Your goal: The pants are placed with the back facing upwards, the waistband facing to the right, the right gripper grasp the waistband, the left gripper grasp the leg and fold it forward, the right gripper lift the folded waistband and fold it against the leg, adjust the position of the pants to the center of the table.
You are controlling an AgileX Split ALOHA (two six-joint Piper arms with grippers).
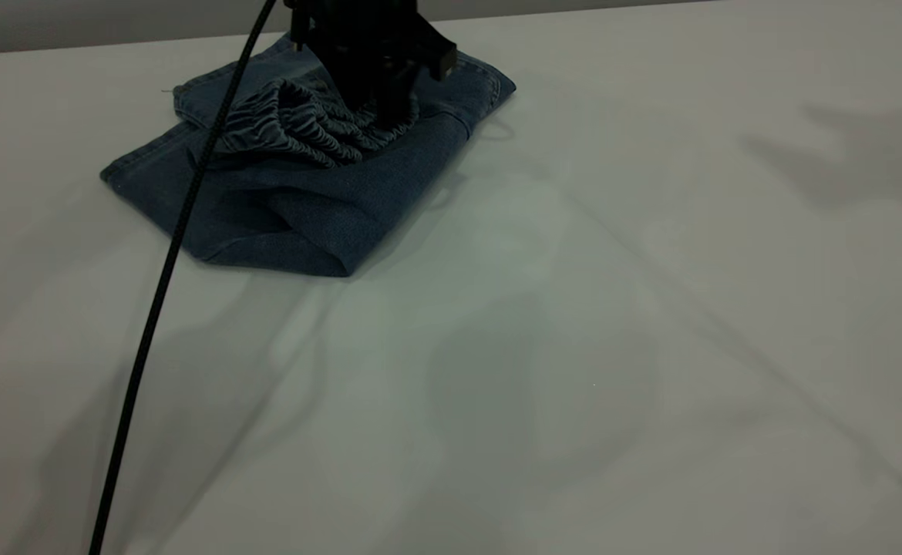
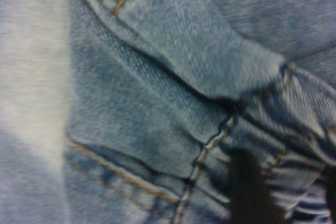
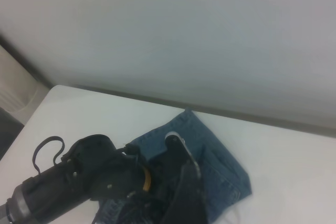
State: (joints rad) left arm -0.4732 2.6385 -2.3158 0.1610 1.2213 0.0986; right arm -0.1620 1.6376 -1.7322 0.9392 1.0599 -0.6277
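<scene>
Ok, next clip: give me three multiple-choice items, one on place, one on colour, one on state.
1. Where on the table are the pants? A centre; B far left part; C near right corner.
2. The seam stitching is: A golden; B white; C red.
3. The pants are: A spread flat; B hanging off the edge; C folded, waistband on top.
Answers: B, the exterior view shows them far left, with the left hand down on them; A, golden thread runs along the seams in the left wrist view; C, denim layers are stacked under the ruched waistband.
</scene>
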